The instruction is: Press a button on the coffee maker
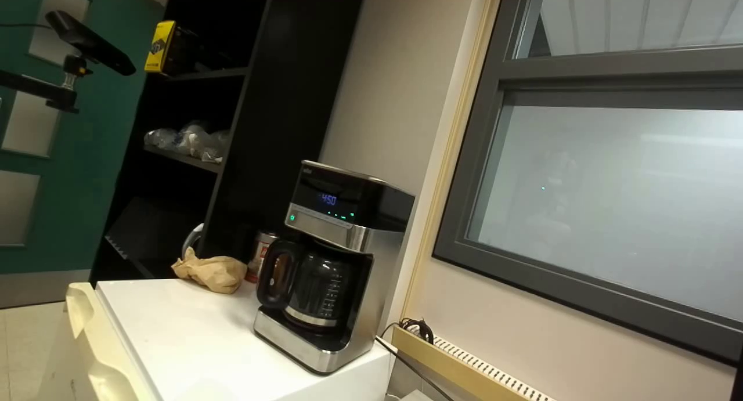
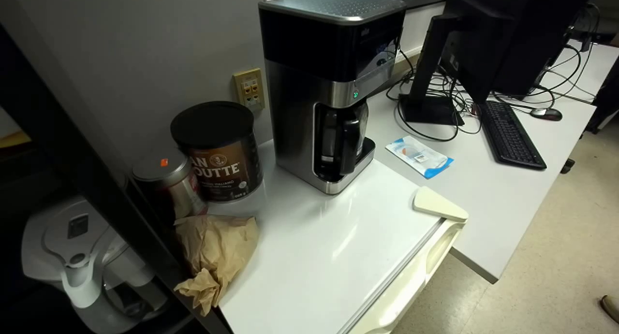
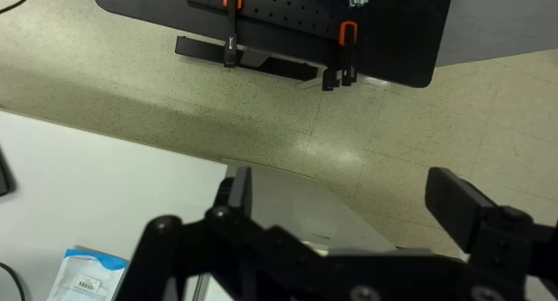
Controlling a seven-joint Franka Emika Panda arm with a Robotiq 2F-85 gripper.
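While the coffee maker (image 2: 329,97) stands on the white table (image 2: 309,266) near the wall (image 2: 159,49), several other things are around it. If this machine is the middle of the clock in an exterior view, a coffee can (image 2: 220,174) stands just beside it at eight o'clock, with a smaller tin (image 2: 167,177) farther in the same direction, and a crumpled paper bag (image 2: 222,252) lies at seven. A flat packet (image 2: 418,155) is at four, on the computer table (image 2: 498,218); the keyboard (image 2: 512,136) and the monitor (image 2: 517,44) are near three. In front, the handle (image 2: 350,148) of the carafe (image 1: 325,291) sticks out below the panel (image 1: 336,191).

The coffee maker is upright, so its long axis rises toward about twelve o'clock in both exterior views. Its front, with the blue digits (image 1: 328,199), looks to about eight o'clock in an exterior view; the same front, with a small green light (image 2: 355,94), looks to about four in an exterior view.

In the wrist view the pincer (image 3: 342,192) has its two fingers spread far apart, with the floor (image 3: 375,170) seen between them.
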